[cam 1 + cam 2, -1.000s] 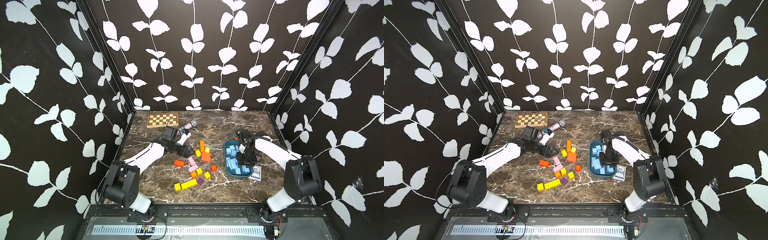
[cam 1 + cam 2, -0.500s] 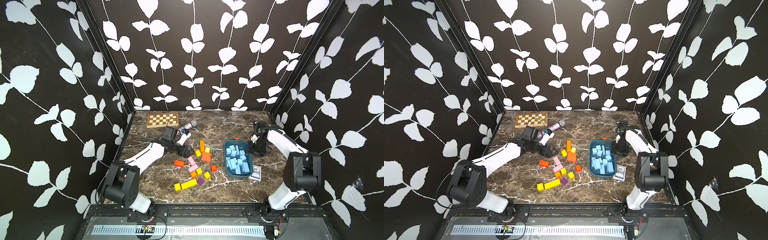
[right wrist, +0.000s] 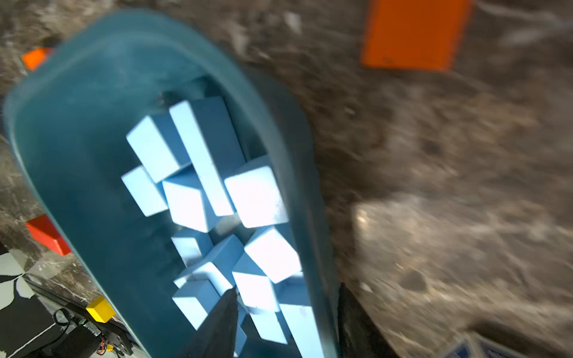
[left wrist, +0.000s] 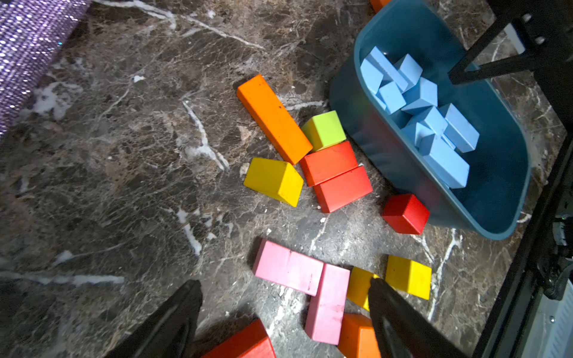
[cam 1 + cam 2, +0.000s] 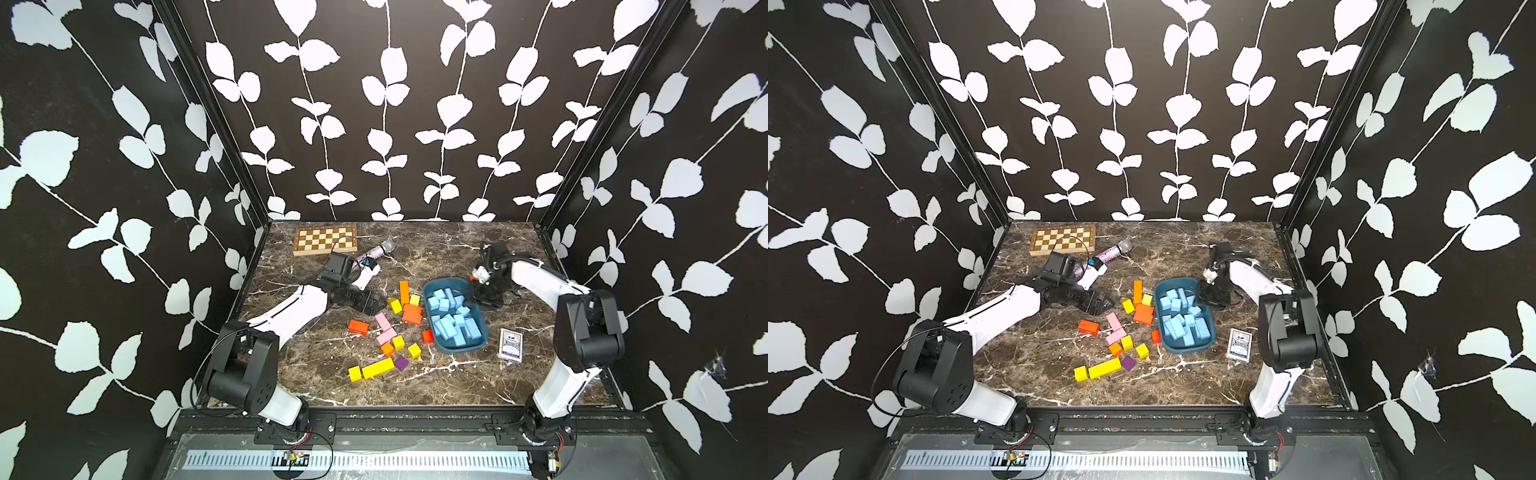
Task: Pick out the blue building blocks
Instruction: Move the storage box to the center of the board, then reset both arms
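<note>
Several light blue building blocks (image 5: pixel 453 318) (image 5: pixel 1183 320) lie heaped in a dark teal tray (image 5: pixel 457 350) (image 5: pixel 1187 350) right of the table's middle. My right gripper (image 5: pixel 477 297) (image 3: pixel 287 288) is at the tray's far right corner. It is open and straddles the tray wall (image 3: pixel 77 139), one finger over the blue blocks (image 3: pixel 210 173) and one outside. My left gripper (image 5: pixel 376 301) (image 4: pixel 283 283) hangs open and empty left of the tray (image 4: pixel 372 139), above pink blocks (image 4: pixel 288 272). The blue blocks (image 4: pixel 428 124) show in that view too.
Orange (image 5: pixel 404 291), red (image 5: pixel 358 327), pink (image 5: pixel 384 326), yellow (image 5: pixel 378 368) and purple (image 5: pixel 401 363) blocks lie scattered left of the tray. A chessboard (image 5: pixel 325 240) and a glittery microphone (image 5: pixel 376 251) lie at the back left. A card deck (image 5: pixel 510 345) lies right of the tray.
My right gripper left its place above the tray's middle, swung out to the back right, then came back to the tray's far right rim. The left arm has hardly moved.
</note>
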`<state>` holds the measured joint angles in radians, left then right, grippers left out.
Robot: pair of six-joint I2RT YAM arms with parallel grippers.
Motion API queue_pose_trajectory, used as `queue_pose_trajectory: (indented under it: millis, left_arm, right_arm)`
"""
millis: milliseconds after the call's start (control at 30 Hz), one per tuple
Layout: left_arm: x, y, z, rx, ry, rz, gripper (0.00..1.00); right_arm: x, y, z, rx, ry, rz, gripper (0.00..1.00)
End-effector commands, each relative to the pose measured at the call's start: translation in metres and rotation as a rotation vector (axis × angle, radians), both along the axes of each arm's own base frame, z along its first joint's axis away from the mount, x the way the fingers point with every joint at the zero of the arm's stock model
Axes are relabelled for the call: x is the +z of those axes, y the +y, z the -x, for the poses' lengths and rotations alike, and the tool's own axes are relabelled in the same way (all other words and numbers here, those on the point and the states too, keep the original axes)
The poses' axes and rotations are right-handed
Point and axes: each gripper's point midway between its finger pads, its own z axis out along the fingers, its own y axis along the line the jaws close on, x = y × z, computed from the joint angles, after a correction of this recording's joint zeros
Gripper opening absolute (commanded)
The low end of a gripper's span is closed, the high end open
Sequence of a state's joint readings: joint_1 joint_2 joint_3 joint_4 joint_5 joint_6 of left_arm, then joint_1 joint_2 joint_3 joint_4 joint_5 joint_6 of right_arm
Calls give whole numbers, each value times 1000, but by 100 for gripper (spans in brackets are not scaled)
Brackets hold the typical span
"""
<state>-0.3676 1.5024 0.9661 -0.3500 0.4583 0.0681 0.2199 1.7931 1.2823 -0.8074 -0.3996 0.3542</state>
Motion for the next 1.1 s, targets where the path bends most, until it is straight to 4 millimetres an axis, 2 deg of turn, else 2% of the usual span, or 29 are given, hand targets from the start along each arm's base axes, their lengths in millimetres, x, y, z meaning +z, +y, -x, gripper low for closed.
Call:
queue_pose_trajectory:
  millis: [0, 100, 133, 167, 267, 367, 433, 467, 600, 700, 800, 1067]
  left_arm:
    - [11, 17, -9, 57, -28, -8, 87]
    - [16, 38, -23, 114, -55, -38, 90]
    - [18, 47, -29, 141, -63, -59, 90]
    - [18, 55, -35, 167, -68, -80, 98]
    - [20, 86, -58, 252, -92, -161, 99]
    - [21, 117, -80, 340, -147, -214, 99]
    - [21, 140, -94, 416, -208, -230, 99]
    - [21, 148, -99, 448, -237, -238, 99]
    - [24, 177, -111, 560, -375, -246, 99]
    - [22, 187, -111, 610, -437, -267, 99]
    - [12, 194, -107, 638, -453, -292, 99]
    - [-4, 206, -99, 721, -532, -289, 99]
  right_arm:
    - [10, 17, -4, -2, -24, -24, 50]
    - [27, 9, -11, -25, -98, 5, 52]
    - [32, 3, -14, -31, -131, 36, 96]
    - [38, -4, -17, -37, -159, 60, 99]
    - [51, -31, -32, -61, -254, 141, 99]
    - [68, -69, -57, -102, -402, 258, 99]
    - [68, -99, -72, -142, -478, 361, 99]
    - [79, -110, -76, -173, -541, 390, 99]
    - [75, -147, -90, -258, -665, 480, 99]
    - [64, -158, -92, -269, -699, 521, 99]
    - [57, -163, -86, -265, -720, 550, 99]
    - [53, -178, -56, -343, -890, 614, 99]
